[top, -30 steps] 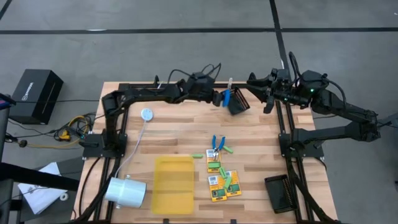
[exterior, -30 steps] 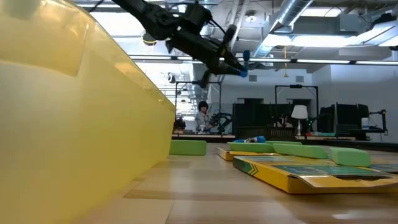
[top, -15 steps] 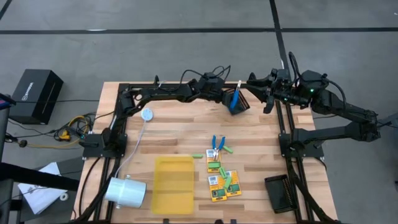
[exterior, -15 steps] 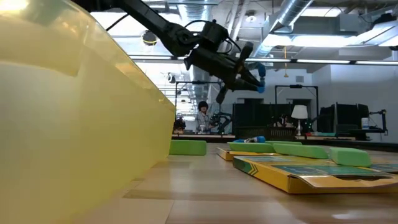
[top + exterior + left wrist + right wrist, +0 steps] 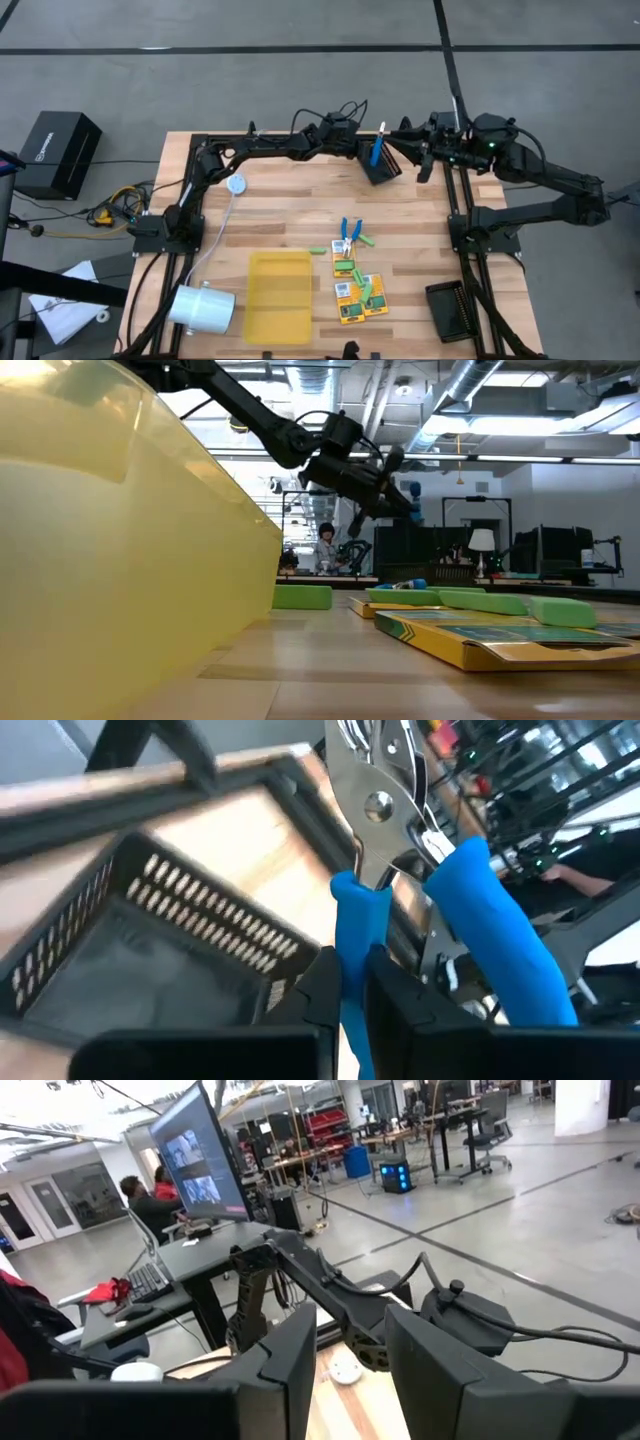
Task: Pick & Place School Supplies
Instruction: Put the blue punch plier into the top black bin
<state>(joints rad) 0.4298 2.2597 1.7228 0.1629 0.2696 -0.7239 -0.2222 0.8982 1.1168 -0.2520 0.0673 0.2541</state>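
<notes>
The left hand (image 5: 345, 985) was clenched tight on one blue rubber handle of the scissor tool (image 5: 400, 870), holding it up over a black mesh tray (image 5: 381, 163) at the back of the wooden surface (image 5: 280, 215). The tool had shiny metal blades. The right hand (image 5: 345, 1370) waited near that tray, fingers partly apart, holding nothing. Green sticks (image 5: 367, 241) and yellow-and-green boxes (image 5: 350, 300) lay flat farther forward.
</notes>
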